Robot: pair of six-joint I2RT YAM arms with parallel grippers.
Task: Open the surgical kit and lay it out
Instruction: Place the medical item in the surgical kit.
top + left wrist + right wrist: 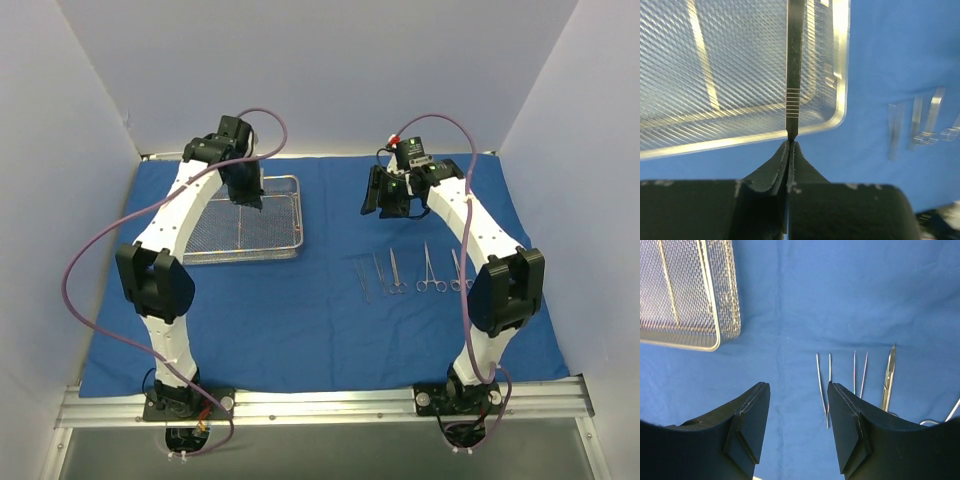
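Observation:
The royal-blue cloth wrap (300, 320) lies spread flat on the table. The silver wire-mesh tray (290, 245) stands on its far left part. Several thin silver instruments (400, 272) lie in a row on the cloth right of centre. My left gripper (248, 195) hangs over the tray. In the left wrist view it (790, 145) is shut on a thin flat silver handle with grip ridges (793, 75), which sticks out over the tray's corner (840, 75). My right gripper (392, 205) is open and empty above the cloth, behind the row. Two tweezers (822, 385) and scissors (887, 377) lie beyond its fingers.
White walls enclose the table at the back and both sides. The tray (715, 315) shows at the upper left of the right wrist view. The laid-out row shows blurred at the right of the left wrist view (920, 125). Bare blue cloth (790, 300) lies between tray and row.

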